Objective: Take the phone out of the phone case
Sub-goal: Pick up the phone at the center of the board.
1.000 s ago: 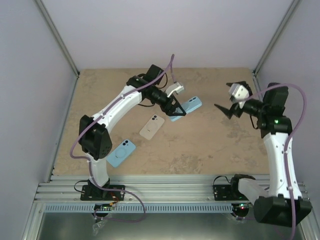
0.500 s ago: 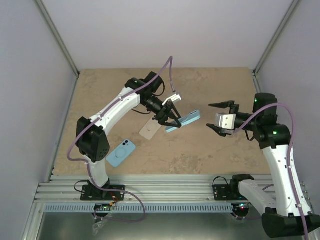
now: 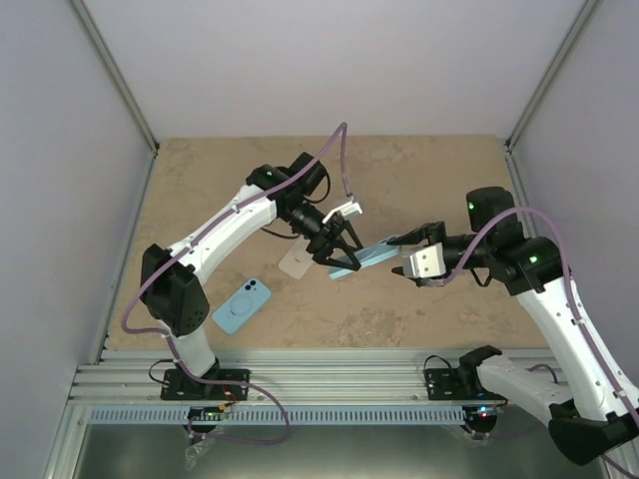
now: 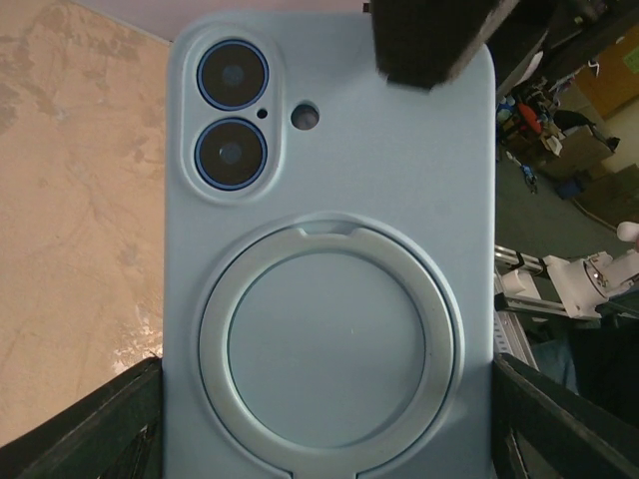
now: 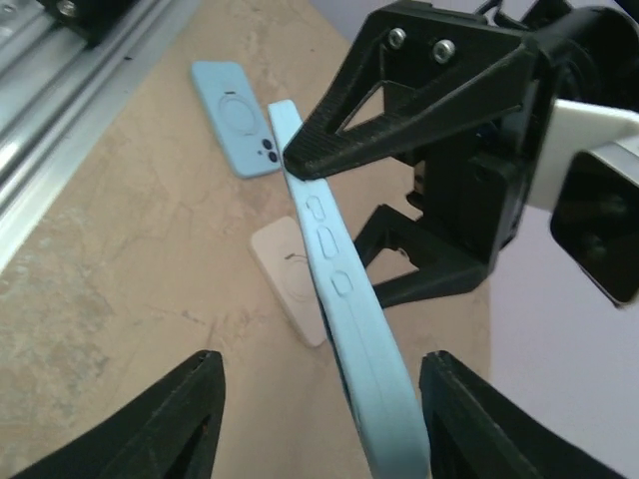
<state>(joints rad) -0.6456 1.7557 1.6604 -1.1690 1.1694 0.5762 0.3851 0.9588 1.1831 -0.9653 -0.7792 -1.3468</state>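
Phone case (image 3: 371,254) aloft, pinched by left end effector (image 3: 345,251) | right end effector (image 3: 396,256) spread

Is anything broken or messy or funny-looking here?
Nothing looks broken or spilled. The left claw holds the blue-cased phone tilted in the air, and the open right claw flanks its end. A beige phone and another blue-cased phone lie flat on the table.

Two spare phones beneath me.
A pale-blue phone (image 3: 242,305) lies back-up near the front-left of the sandy table (image 3: 439,309); a beige phone (image 3: 295,263) lies apart, nearer the middle.
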